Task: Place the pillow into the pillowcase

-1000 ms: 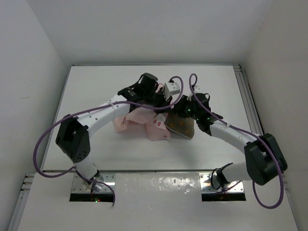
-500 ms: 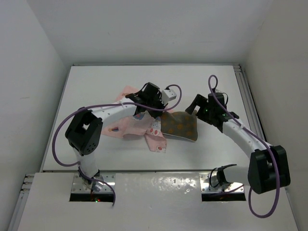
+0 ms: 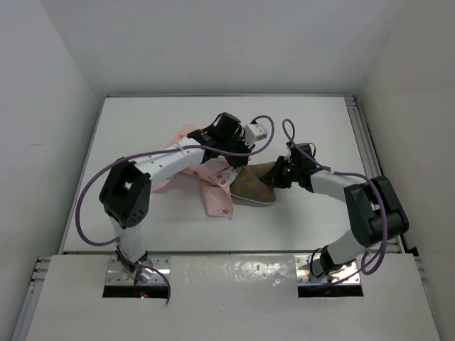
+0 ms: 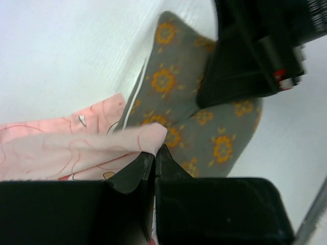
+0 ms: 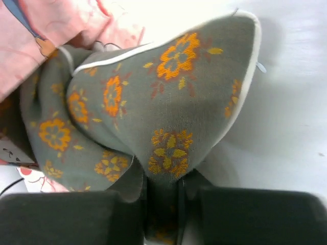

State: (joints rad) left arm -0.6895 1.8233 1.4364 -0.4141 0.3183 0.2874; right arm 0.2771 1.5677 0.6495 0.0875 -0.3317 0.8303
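Note:
The olive-brown pillow (image 3: 254, 187) with orange dots lies mid-table, its left part under the pink pillowcase (image 3: 213, 193). My left gripper (image 3: 237, 158) hangs over the pillow's left end. In the left wrist view that gripper (image 4: 154, 149) is shut on a folded edge of the pillowcase (image 4: 76, 153), with the pillow (image 4: 168, 84) just beyond. My right gripper (image 3: 276, 176) is at the pillow's right end. Seen from the right wrist, it (image 5: 163, 182) is shut on a pinched fold of the pillow (image 5: 168, 102), and the pillowcase (image 5: 51, 25) lies past the pillow's far end.
More of the pillowcase is bunched behind the left arm (image 3: 183, 135). The right gripper's black body (image 4: 250, 56) shows close in the left wrist view. White walls enclose the table, with a metal rail (image 3: 362, 135) along the right edge.
The right gripper had let go and pulled back to the right, then returned and shut on the pillow's right end. The pillow has shifted left, further under the pillowcase. The left gripper kept its hold.

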